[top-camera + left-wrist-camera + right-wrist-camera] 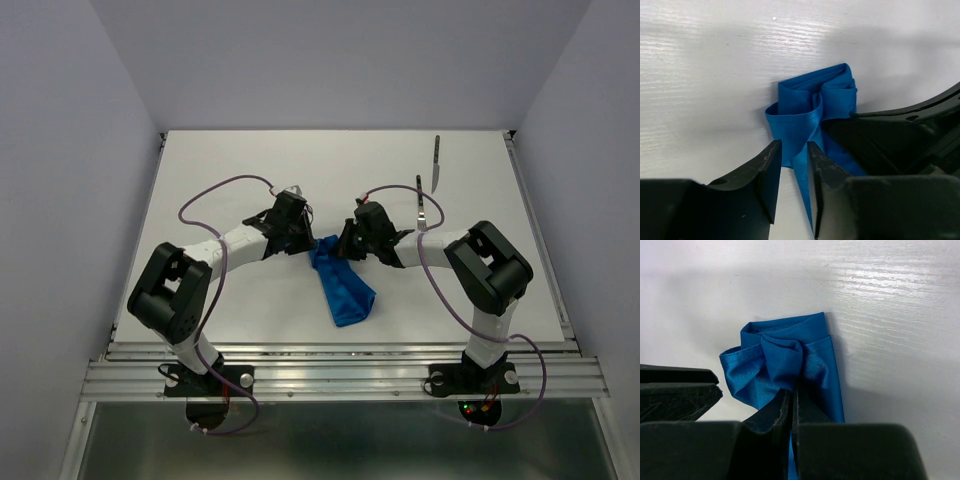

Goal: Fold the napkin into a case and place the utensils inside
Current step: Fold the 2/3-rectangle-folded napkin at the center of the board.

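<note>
The napkin (345,290) is a bright blue cloth folded into a long strip on the white table, its far end bunched between my two grippers. My left gripper (303,238) (794,147) stands slightly open at that end; a thin fold of napkin (810,100) hangs in the gap against one finger (822,170). My right gripper (347,245) (791,392) is shut, pinching the crumpled end of the napkin (780,355). The utensils lie at the far right, two thin metal pieces, one (436,160) farther back, the other (421,205) beside my right arm.
The two grippers face each other a few centimetres apart; the right gripper's black body (890,140) fills the right of the left wrist view, and the left gripper's body (675,395) shows in the right wrist view. The table's front rail (340,350) runs just below the napkin.
</note>
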`<action>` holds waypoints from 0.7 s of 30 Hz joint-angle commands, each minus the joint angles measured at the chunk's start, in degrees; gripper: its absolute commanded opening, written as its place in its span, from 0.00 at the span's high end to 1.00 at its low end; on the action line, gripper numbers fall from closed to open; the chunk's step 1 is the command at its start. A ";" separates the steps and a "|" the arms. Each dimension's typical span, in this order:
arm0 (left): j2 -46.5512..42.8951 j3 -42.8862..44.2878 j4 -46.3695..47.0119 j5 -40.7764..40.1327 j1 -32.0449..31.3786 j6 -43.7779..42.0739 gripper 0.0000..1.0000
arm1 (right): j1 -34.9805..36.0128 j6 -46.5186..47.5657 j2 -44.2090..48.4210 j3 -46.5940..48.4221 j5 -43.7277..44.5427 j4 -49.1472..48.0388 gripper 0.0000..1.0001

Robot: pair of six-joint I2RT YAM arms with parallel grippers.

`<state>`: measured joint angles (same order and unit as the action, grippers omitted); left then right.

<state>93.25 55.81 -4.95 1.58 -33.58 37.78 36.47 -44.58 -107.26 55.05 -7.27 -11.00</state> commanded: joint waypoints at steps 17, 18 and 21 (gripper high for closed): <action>4.12 0.61 2.05 0.96 1.59 -2.09 1.00 | 0.09 4.85 1.26 -0.91 5.95 8.72 0.99; 5.00 0.96 2.31 1.31 1.59 -2.10 1.00 | 0.09 5.29 1.88 -0.91 5.69 8.89 0.99; 6.50 2.19 3.10 2.63 1.50 -2.36 1.00 | 0.09 5.81 3.81 -0.91 5.68 9.07 0.99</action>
<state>99.00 54.94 -3.55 2.83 -32.14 36.80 36.47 -41.65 -105.56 55.13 -4.82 -7.92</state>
